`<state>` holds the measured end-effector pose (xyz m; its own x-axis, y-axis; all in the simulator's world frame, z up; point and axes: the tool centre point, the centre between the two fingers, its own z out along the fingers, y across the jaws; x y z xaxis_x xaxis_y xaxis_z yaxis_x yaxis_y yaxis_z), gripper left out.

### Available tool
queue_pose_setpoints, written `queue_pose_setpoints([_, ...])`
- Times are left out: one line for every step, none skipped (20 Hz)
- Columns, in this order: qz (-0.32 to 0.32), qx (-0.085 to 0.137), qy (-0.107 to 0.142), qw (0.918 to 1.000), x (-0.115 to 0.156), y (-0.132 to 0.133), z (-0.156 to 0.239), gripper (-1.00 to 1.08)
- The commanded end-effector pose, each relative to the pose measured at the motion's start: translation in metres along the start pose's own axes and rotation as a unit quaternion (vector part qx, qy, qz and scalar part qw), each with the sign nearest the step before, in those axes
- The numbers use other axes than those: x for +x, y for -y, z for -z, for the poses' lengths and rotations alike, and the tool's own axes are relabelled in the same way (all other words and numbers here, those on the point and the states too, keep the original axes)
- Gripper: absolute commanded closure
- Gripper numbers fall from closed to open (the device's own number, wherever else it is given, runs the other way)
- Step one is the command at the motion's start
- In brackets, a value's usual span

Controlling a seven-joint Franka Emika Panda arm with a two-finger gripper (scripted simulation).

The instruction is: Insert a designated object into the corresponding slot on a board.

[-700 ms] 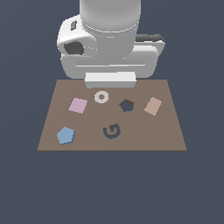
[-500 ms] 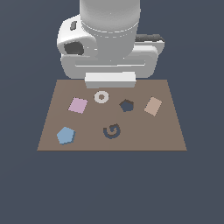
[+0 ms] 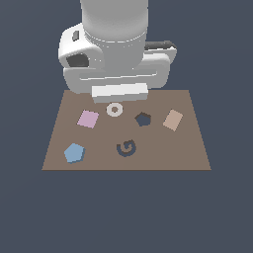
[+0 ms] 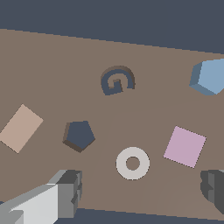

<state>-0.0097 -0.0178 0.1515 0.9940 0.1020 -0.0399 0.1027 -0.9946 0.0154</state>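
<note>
Arm: the white Franka arm [image 3: 116, 44] stands at the far edge of the board, its bulk hiding the hand in the exterior view. Judged to be already moving, shifted left and toward the board as the reach to the block begins.
Board: large flat brown rectangular board [image 3: 163, 153] lies flat; all pieces and cutouts sit on its upper face, well apart from one another, which leaves room for fingers to come down around any one piece.
Fingers: the gripper [image 4: 142, 192] is spread wide and holds nothing; one grey finger [image 4: 70, 192] and the other dark fingertip [image 4: 214, 186] show far apart in the wrist view, with the white ring [image 4: 132, 163] between them and below. Open stance suits a grasp not yet begun.
Tan square: flat tan square tile [image 3: 173, 119] sits toward the exterior view's right, beside the slot.
Pink square: flat pink square tile [image 3: 88, 118] sits toward the exterior view's left.
Designated object: small flat light-blue pentagon block [image 3: 74, 153] rests on the board near its near corner on the exterior view's left, untouched and well apart from the fingers.
Slot: dark navy pentagon-shaped hole [image 3: 143, 118] is empty, between ring and tan square.
G cutout: dark G-shaped recess [image 3: 126, 147], near mid-board.
Step judged: approach to the block; insertion not yet started.
</note>
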Motion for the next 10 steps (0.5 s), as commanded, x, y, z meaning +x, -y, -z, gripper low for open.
queue_pose_setpoints([0.016, 0.000, -0.001, 0.9999, 0.000, -0.006, -0.003, -0.92])
queue_pose_setpoints([0.024, 0.000, -0.001, 0.9997, 0.000, -0.009, -0.005, -0.92])
queue_pose_setpoints([0.032, 0.000, -0.001, 0.9995, 0.001, -0.011, -0.006, -0.92])
queue_pose_setpoints([0.041, 0.000, -0.002, 0.9992, 0.001, -0.014, -0.008, -0.92])
queue_pose_setpoints([0.050, 0.000, -0.002, 0.9988, 0.001, -0.018, -0.010, -0.92])
queue_pose_setpoints([0.060, 0.000, -0.002, 0.9982, 0.002, -0.021, -0.012, -0.92])
queue_pose_setpoints([0.070, -0.001, -0.003, 0.9975, 0.003, -0.025, -0.014, -0.92])
queue_pose_setpoints([0.081, -0.001, -0.003, 0.9967, 0.003, -0.028, -0.016, -0.92])
queue_pose_setpoints([0.093, -0.001, -0.004, 0.9957, 0.004, -0.032, -0.018, -0.92])
queue_pose_setpoints([0.105, -0.001, -0.004, 0.9945, 0.005, -0.037, -0.020, -0.92])
